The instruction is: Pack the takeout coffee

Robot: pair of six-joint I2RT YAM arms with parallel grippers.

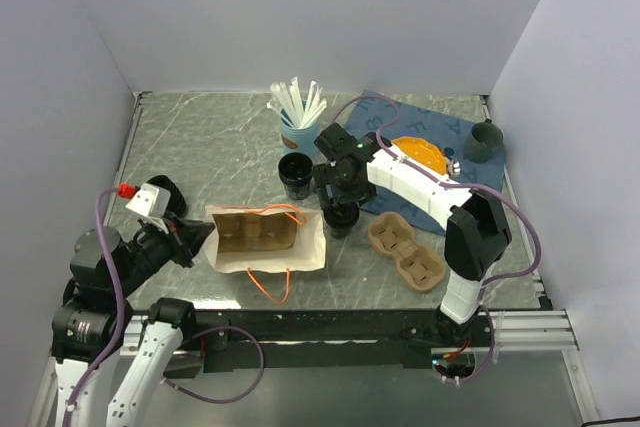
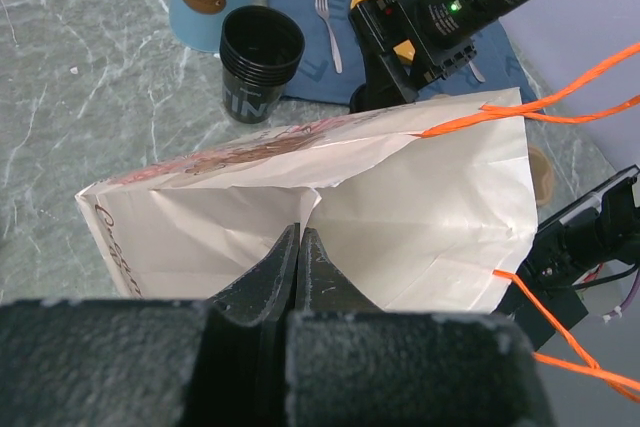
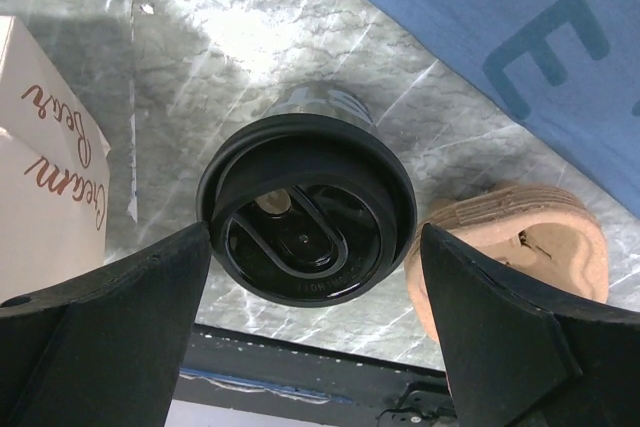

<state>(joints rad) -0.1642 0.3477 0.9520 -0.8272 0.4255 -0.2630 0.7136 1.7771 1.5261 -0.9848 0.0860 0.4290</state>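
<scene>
Left side: left gripper (image 2: 300, 247), fingers pressed together on the left edge of the paper bag (image 1: 265, 237). Creases fan out from the tips, so it seems to be pinching paper. Likely purpose: keep the bag from sliding and its mouth up while the other arm loads it. Orange handles flop loose. A brown cardboard insert (image 1: 255, 234) shows through the open mouth.

Behind the bag: a lidless black cup (image 1: 295, 172) and a light-blue cup (image 1: 297, 132) stuffed with straws. Neither is the target.

Centre: takeout coffee (image 3: 305, 212), black lid on, upright on the table (image 1: 180, 147) just beside the bag's right end. Not yet in the bag.

Right gripper (image 3: 312, 237) is directly over it, fingers spread wide, one on either side of the lid. Cannot tell whether either finger touches. Judged step: closing on the cup, then lifting it across to the bag.

Right of that: a cardboard cup tray (image 1: 405, 252), unused, lying near the coffee. Blue mat (image 1: 440, 132) beyond, mug (image 1: 483, 142) on its far corner.
</scene>
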